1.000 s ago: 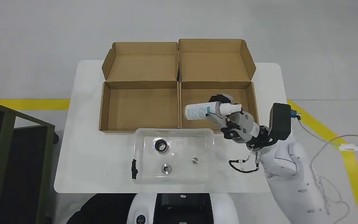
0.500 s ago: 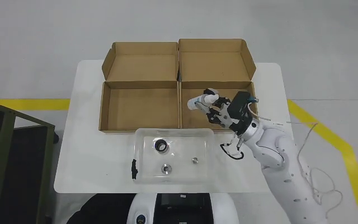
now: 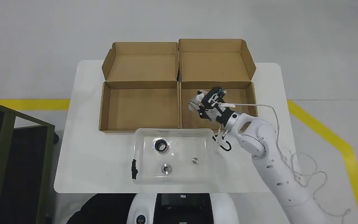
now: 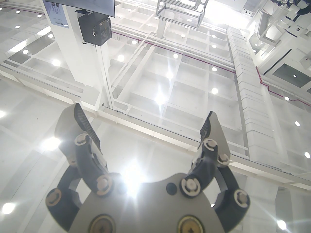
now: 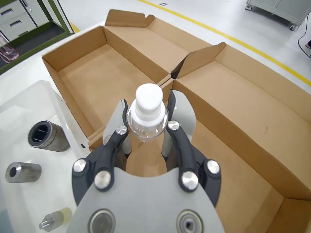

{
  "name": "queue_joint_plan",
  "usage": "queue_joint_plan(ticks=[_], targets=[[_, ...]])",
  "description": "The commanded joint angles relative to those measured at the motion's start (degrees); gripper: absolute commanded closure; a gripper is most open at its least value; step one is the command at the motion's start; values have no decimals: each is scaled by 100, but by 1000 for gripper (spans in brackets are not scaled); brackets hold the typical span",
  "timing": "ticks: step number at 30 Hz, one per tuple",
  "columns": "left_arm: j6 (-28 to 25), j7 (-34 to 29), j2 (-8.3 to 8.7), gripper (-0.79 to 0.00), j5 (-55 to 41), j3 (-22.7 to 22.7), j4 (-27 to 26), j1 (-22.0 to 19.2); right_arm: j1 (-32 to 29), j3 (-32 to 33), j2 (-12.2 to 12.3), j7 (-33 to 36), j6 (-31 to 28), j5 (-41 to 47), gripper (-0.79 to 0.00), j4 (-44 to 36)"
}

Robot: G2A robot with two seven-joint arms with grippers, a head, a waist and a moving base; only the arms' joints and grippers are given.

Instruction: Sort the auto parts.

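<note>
Our right gripper (image 5: 148, 101) grips a clear bottle (image 5: 147, 122) below its white cap, over the right box (image 3: 240, 99), close to that box's 9 o'clock wall, which meets the left box (image 3: 140, 106). At the boxes' 6 o'clock the tray (image 3: 174, 130) holds a bearing (image 3: 161, 145), a sleeve (image 3: 166, 168) and a pin (image 3: 194, 160). Our left gripper (image 4: 143, 111) faces the ceiling, its fingers (image 4: 85, 132) spread wide.
</note>
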Motion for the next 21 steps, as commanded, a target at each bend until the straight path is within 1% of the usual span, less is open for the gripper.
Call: queue_joint_plan(ticks=[1,9,10,11,12,18,19,20,21], targets=[[0,0,0,-785,0,0,0,0,119,-88,-22,82,50,-44,0,159],[0,0,0,-785,0,0,0,0,451,-358,-107,242,236,-101,0,668],[0,0,0,-785,0,0,0,0,463,-371,-117,235,285,-81,-37,717],[0,0,0,-785,0,0,0,0,474,-386,-124,225,305,-74,-95,753],[0,0,0,-785,0,0,0,0,483,-396,-130,219,316,-61,-99,793],[0,0,0,-785,0,0,0,0,551,-458,-158,225,347,-91,-262,991],[0,0,0,-785,0,0,0,0,554,-461,-161,220,351,-97,-268,1013],[0,0,0,-785,0,0,0,0,555,-462,-163,213,349,-101,-323,1026],[0,0,0,-785,0,0,0,0,554,-463,-164,200,337,-114,-345,1032]])
